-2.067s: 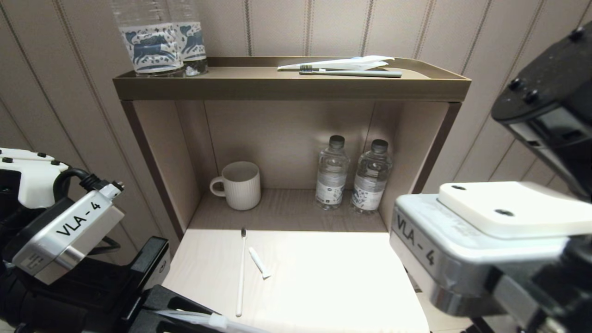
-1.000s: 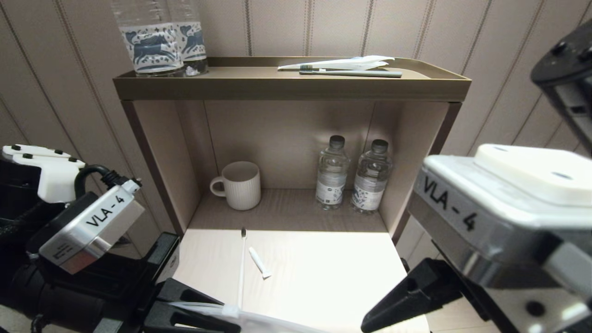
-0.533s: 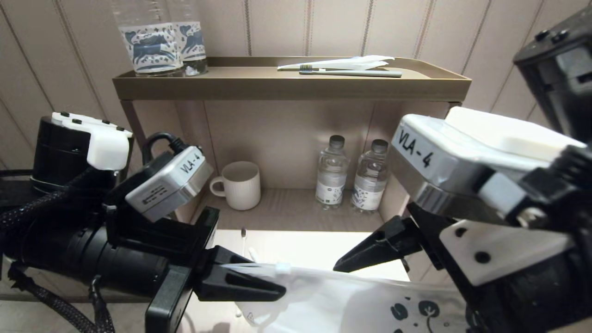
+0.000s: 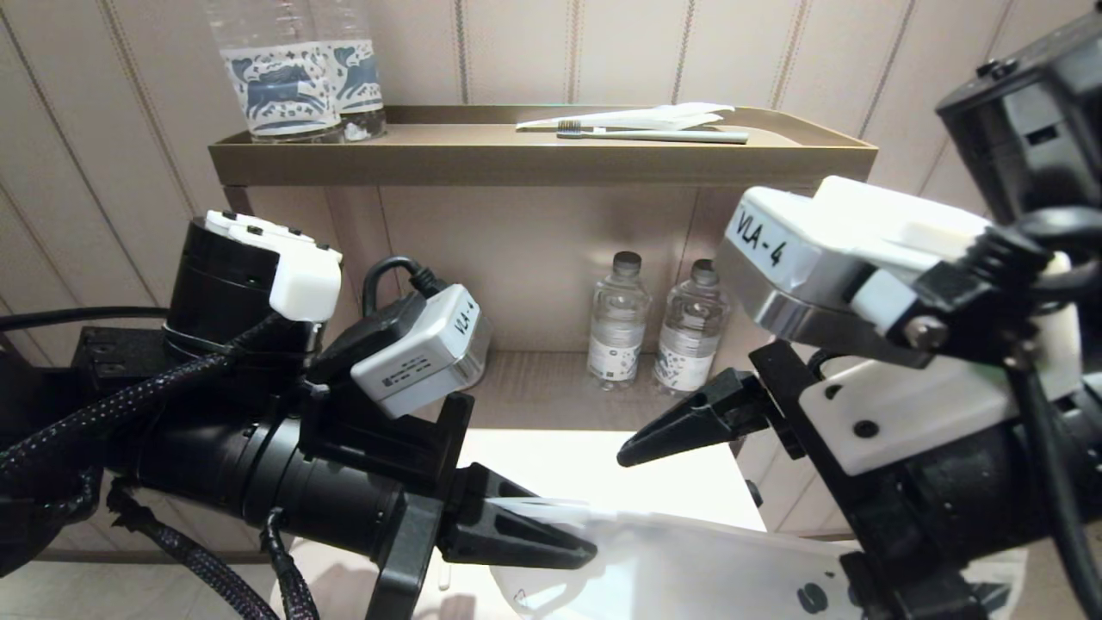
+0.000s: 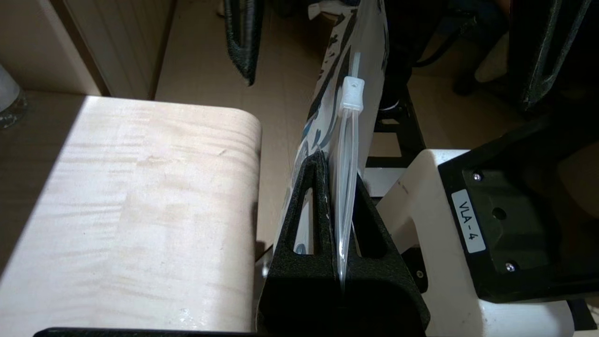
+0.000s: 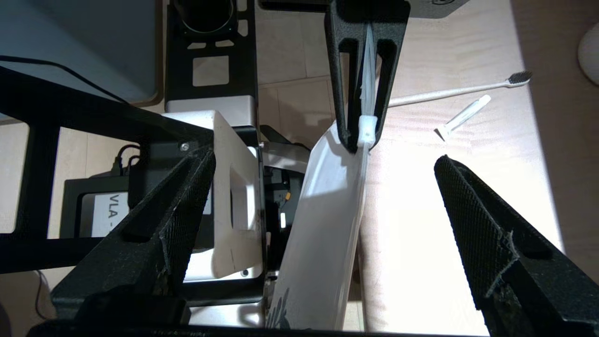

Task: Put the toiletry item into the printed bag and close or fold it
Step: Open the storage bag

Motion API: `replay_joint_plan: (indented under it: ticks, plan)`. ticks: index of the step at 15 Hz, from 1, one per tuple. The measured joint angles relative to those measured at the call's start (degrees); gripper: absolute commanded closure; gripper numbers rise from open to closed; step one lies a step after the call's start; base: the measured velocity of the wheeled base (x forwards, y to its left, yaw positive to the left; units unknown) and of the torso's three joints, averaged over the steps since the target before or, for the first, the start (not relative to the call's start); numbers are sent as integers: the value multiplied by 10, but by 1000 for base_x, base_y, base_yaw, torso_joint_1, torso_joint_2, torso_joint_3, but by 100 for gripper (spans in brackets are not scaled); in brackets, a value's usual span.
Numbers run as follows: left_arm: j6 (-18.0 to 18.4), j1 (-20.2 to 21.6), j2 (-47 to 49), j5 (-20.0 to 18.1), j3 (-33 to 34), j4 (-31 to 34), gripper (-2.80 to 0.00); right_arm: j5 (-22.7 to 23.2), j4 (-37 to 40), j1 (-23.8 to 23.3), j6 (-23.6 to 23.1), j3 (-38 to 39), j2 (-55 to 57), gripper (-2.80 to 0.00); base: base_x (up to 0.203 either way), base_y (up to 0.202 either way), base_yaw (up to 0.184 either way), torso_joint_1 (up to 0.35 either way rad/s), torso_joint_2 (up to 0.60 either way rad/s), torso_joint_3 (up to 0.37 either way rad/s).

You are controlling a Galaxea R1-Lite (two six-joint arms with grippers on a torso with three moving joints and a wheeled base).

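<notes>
The printed bag [image 4: 689, 568] hangs flat at the table's front edge, its leaf print showing at the low right. My left gripper [image 4: 578, 551] is shut on the bag's zip edge [image 5: 338, 168], right behind the white slider [image 5: 353, 87]. My right gripper [image 6: 324, 159] stands wide open around the bag [image 6: 323, 224], one finger [image 6: 472, 220] over the table and the other on the robot's side. The white toothbrush [image 6: 449, 91] lies on the table beyond the bag, next to a short white sliver [image 6: 463, 117]. In the head view my left arm hides the toothbrush.
The pale table [image 4: 603, 465] meets a shelf unit holding two small water bottles [image 4: 617, 331]. On the top shelf [image 4: 542, 164] lie a grey-green toothbrush [image 4: 654, 135], a plain white wrapper [image 4: 637, 118] and two large bottles [image 4: 293, 69].
Both arms have swung in toward the middle. The left gripper has carried the bag along the table's front edge, and the open right gripper has come alongside it.
</notes>
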Motion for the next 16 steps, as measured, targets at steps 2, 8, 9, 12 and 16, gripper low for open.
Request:
replay_joint_plan:
  ticks: [2, 8, 9, 12, 16]
  plan:
    - [-1, -1, 6, 1, -4, 1, 0, 1, -31, -8, -8, 14, 3, -280, 0, 0, 0, 0, 0, 0]
    - [-2, -2, 22, 3, -16, 2, 0, 4, -48, -26, -19, 26, 11, -280, 0, 0, 0, 0, 0, 0]
    - [-2, -2, 23, 3, -16, 2, 0, 5, -48, -29, -19, 26, 11, -280, 0, 0, 0, 0, 0, 0]
    - [-2, -3, 25, 3, -16, 2, 0, 5, -48, -32, -19, 26, 11, -280, 0, 0, 0, 0, 0, 0]
    - [-2, -4, 26, 3, -16, 2, 0, 11, -48, -32, -18, 20, 14, -280, 0, 0, 0, 0, 0, 0]
